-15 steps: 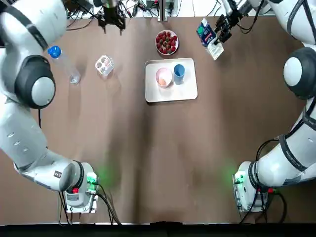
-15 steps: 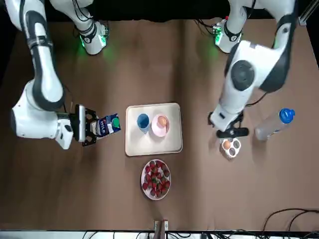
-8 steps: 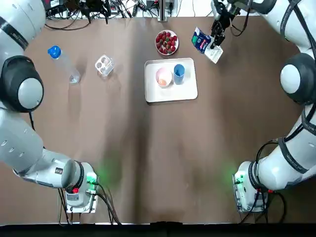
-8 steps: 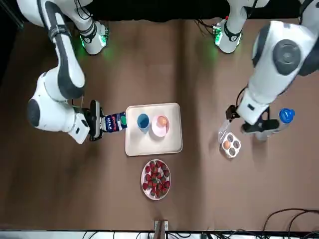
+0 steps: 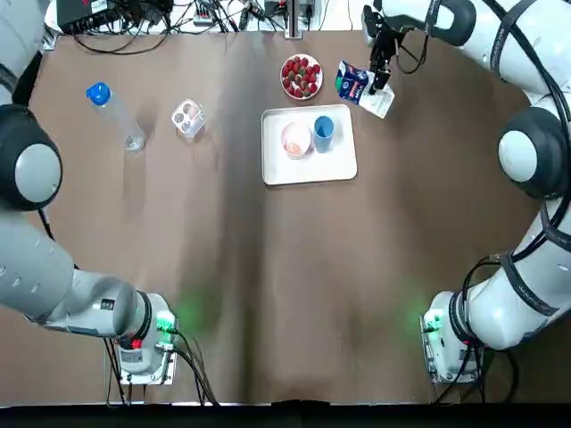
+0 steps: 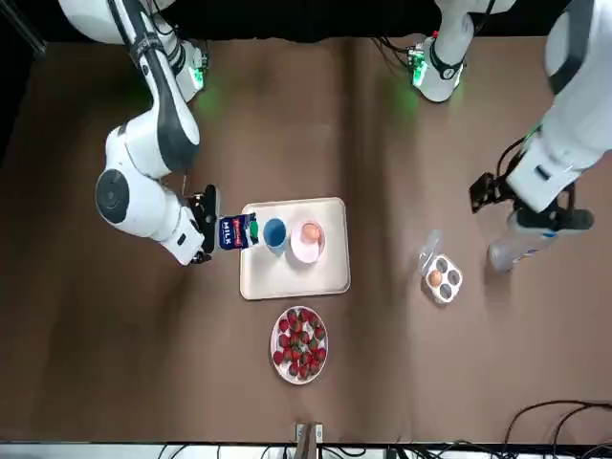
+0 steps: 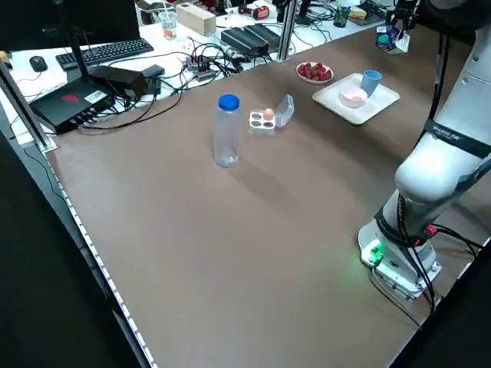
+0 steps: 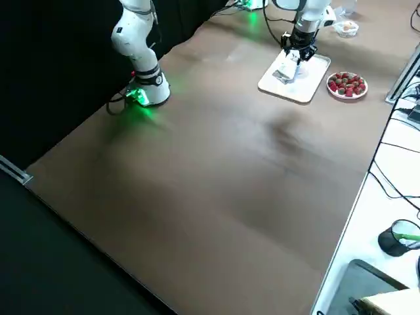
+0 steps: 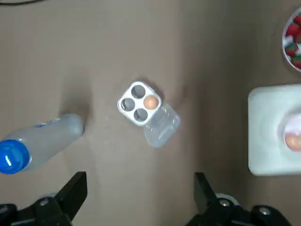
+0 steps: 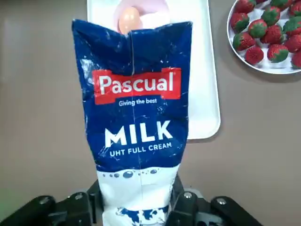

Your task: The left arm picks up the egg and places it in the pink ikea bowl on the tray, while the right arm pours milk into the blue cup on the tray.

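Milk carton (image 6: 236,231) — clamped in right tool (image 6: 205,226), beside tray (image 6: 287,279) | left tool (image 9: 139,178) spread, empty

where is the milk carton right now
In the top view the milk carton is gripped by the right gripper off the tray's far right corner, beside the strawberry plate and near the blue cup.

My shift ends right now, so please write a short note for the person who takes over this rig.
Left gripper: open, empty, over the table near the egg box.
Right gripper: shut on the milk carton, at the tray edge beside the blue cup.
Done: an egg lies in the pink bowl on the tray.
Left: pouring the milk; no stream visible.
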Controlling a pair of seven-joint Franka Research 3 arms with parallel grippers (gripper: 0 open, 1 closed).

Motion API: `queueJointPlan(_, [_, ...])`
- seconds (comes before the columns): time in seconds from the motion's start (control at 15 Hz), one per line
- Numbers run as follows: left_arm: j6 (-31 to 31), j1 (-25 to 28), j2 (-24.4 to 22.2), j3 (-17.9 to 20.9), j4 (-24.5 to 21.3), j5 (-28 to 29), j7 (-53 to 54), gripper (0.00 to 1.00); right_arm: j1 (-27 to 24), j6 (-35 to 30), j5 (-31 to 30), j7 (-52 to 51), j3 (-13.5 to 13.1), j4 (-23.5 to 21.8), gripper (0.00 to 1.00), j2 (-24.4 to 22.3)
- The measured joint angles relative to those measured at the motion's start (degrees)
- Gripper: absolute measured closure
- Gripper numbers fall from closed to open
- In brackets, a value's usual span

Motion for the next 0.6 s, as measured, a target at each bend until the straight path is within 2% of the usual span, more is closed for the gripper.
queueJointPlan(0.2, [-2.55, 0.70, -2.06, 2.18, -0.01, -1.62, 5.29, 0.00, 0.97, 1.06, -1.59, 1.98, -0.01, -0.09, 0.47, 0.00])
queueJointPlan(0.6, [-4.08, 1.44, -2.33, 2.19, -0.47, -1.67, 6.44, 0.00, 3.68, 1.64, -7.43, 7.54, 0.00, -0.10, 0.48, 0.00])
